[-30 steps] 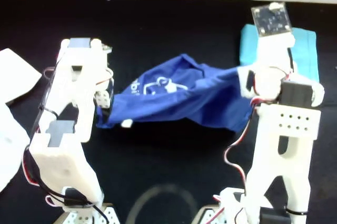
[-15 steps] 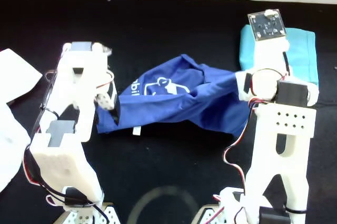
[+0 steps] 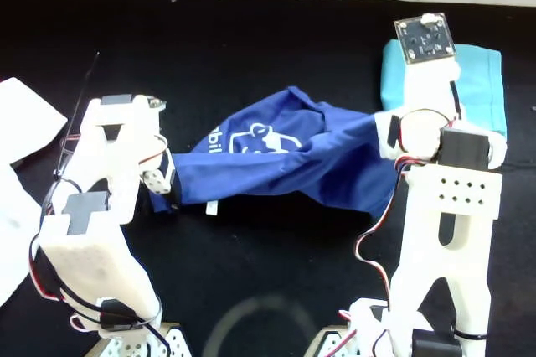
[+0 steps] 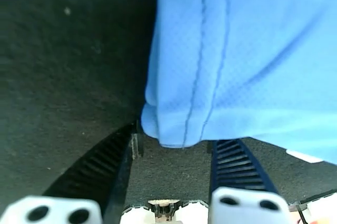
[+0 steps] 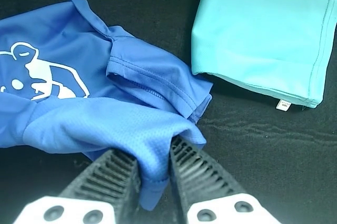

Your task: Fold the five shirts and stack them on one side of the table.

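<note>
Blue shirt (image 3: 285, 156) — right gripper (image 5: 154, 155) pinching it, left gripper (image 4: 174, 139) apparently parted

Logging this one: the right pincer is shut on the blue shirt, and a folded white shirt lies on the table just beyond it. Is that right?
Not quite: the folded shirt beyond it is turquoise, not white, as the right wrist view shows. The right pincer is shut on the blue shirt.

Left arm (image 3: 96, 189) sits low on the left side, its left gripper (image 4: 172, 139) pointing down with jaws partly open. Right arm (image 3: 448, 198) stretches to the far side, wrist tipped down, right gripper (image 5: 155, 150) pinched tight on the blue shirt (image 3: 285, 152).
</note>
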Tool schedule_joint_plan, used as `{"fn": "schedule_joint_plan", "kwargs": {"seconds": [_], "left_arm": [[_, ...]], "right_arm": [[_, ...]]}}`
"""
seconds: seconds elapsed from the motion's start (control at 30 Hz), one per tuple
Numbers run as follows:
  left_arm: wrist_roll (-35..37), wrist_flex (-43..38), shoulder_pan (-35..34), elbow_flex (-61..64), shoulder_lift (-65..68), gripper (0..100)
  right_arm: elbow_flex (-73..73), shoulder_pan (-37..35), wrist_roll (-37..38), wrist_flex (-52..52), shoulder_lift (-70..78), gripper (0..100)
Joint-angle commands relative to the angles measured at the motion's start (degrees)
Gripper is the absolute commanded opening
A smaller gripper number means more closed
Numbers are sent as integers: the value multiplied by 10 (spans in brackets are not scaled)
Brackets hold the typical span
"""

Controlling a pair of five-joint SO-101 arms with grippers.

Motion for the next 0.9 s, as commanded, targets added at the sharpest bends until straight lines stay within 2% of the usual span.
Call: {"fn": "schedule_joint_plan", "kwargs": {"seconds": [0.0,0.3,0.53,0.67,0.87], "left_arm": [[0,0,-4,-50,-10,202],[1,1,-2,-128,-9,202],[1,87,2,-188,-9,202],[2,82,3,-210,-3,203],[2,32,12,-178,-3,203]], "right_arm": [[0,-2,4,-11,-20,5],[0,-2,4,-13,-20,5],[0,-3,4,-14,-15,5],[0,-3,4,-14,-15,5],[0,-3,4,-14,-15,5]]}}
